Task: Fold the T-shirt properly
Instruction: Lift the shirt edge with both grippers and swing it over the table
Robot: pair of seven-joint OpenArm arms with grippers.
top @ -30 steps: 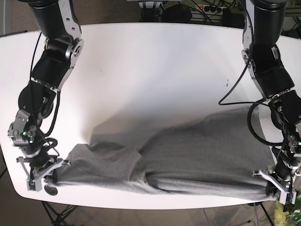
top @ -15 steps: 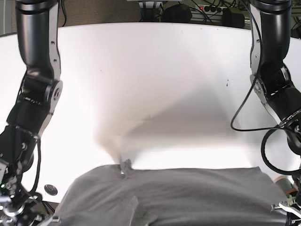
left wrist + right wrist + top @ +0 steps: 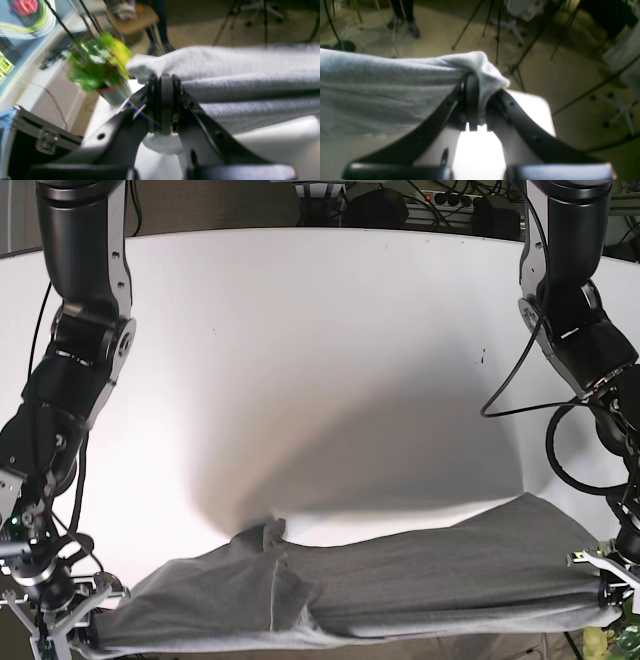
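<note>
The heather-grey T-shirt (image 3: pixel 400 580) hangs stretched between my two grippers along the table's front edge, with a bunched fold near its left-centre. No lettering shows. My left gripper (image 3: pixel 606 592), at the base view's right, is shut on one shirt corner. The left wrist view shows its jaws (image 3: pixel 162 82) pinching the cloth (image 3: pixel 250 75). My right gripper (image 3: pixel 72 622), at the base view's left, is shut on the other corner. The right wrist view shows its jaws (image 3: pixel 475 83) clamped over the cloth (image 3: pixel 382 82).
The white table (image 3: pixel 320 360) spreads behind the shirt. A green potted plant (image 3: pixel 100 65) and a black case (image 3: pixel 25 140) stand beside the left gripper, off the table. Tripod legs (image 3: pixel 510 37) stand on the floor beyond the right gripper.
A second ago the shirt was already held between both grippers. Both grippers lifted it high toward the camera. It now sits higher, pulled out taut at the front edge.
</note>
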